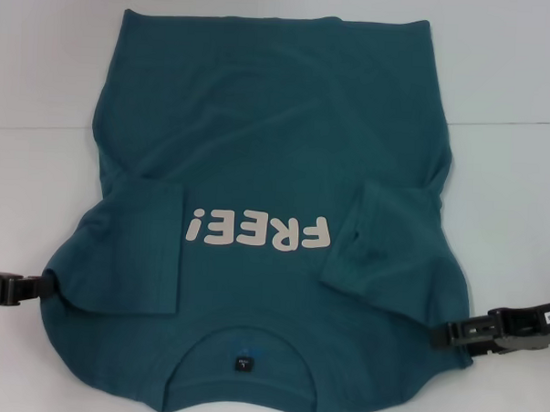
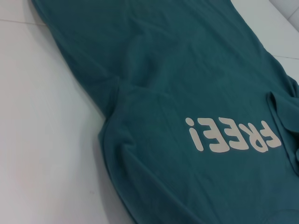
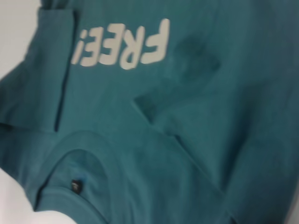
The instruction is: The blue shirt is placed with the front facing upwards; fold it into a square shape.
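The shirt is spread on the white worktop, collar near, both sleeves folded inward. "FREE!" is read upside down. Its near left edge is met by the left claw, its right by the right claw; whether either grips cannot be told.

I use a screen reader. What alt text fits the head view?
A blue shirt lies front up on a white table, collar toward the robot, both sleeves folded inward over the chest beside the white "FREE!" lettering. The left gripper and right gripper meet its shoulder edges.
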{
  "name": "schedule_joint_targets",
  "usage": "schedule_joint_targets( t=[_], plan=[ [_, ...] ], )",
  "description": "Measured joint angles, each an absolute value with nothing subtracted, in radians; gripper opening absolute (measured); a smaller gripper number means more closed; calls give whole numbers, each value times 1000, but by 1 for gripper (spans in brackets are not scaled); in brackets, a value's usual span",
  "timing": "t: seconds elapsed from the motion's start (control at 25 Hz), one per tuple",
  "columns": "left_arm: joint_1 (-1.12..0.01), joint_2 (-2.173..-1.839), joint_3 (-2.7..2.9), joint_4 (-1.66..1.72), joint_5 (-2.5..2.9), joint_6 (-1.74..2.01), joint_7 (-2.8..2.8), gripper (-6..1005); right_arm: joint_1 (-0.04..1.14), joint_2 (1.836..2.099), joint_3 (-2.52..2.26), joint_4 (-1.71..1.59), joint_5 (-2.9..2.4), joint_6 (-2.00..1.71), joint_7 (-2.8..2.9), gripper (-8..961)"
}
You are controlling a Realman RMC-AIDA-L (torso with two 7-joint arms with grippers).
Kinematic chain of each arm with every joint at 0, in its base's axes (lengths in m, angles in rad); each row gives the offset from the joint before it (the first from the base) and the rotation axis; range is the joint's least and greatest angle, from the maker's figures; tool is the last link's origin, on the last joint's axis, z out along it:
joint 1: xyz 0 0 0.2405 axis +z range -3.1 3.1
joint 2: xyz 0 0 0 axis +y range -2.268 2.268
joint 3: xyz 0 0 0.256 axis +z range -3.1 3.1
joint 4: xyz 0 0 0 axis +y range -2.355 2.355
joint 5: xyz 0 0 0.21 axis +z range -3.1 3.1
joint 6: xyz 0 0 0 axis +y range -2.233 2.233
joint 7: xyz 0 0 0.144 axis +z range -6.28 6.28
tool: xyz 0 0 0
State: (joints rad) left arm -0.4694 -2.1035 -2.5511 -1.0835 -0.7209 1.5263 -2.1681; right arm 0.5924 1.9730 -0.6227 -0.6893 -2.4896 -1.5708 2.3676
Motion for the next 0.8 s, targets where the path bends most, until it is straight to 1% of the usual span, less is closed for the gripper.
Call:
schedule_joint_targets(
  t=[0.24, 0.52, 0.8],
  plan=[
    [-469, -2103, -2551, -1083, -721, 1526, -2166, 26, 581, 1957, -622, -689, -2447, -1579, 2371, 948],
    [-469, -2103, -2551, -1076, -721, 1529, -2165, 26, 569, 1953, -627, -701, -2455, -1582, 2381, 946],
    [-469, -2103, -2551, -1075, -721, 1531, -2164, 26, 532, 1932, -629, -726, -2468, -1594, 2402, 945]
  ],
)
